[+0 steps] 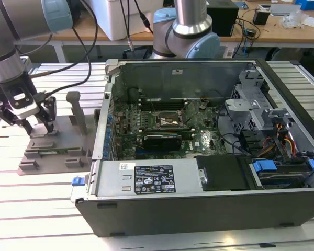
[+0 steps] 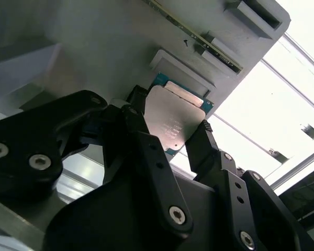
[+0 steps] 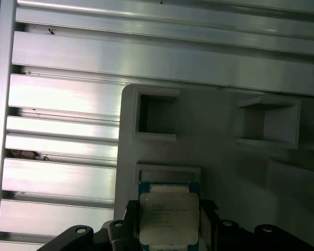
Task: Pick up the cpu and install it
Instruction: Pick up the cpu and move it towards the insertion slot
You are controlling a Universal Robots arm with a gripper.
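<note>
In both wrist views the gripper (image 2: 172, 137) (image 3: 169, 232) has its two black fingers (image 2: 146, 151) drawn in narrow on opposite edges of the cpu (image 2: 174, 119) (image 3: 169, 215), the silvery metal top facing the cameras and a thin green edge showing along the far side. The chip sits just at a shallow raised seat of the grey tray (image 2: 120, 47) (image 3: 220, 151); whether it is lifted clear of that seat or touching it cannot be told. Beyond the tray lie the ribbed aluminium slats of the table (image 3: 63, 99). In the exterior view the gripper (image 1: 39, 125) hangs over the tray (image 1: 52, 152) at the exterior view's left, near an upright grey post (image 1: 76, 111), with black cables trailing from the arm. Well apart, toward the exterior view's right, an open computer case (image 1: 199, 209) lies on the table (image 1: 36, 209), its green motherboard (image 1: 199, 141) exposed and the black-framed socket (image 1: 171, 121) near the board's middle. Behind the case stands a second robot arm (image 1: 188, 26).
</note>
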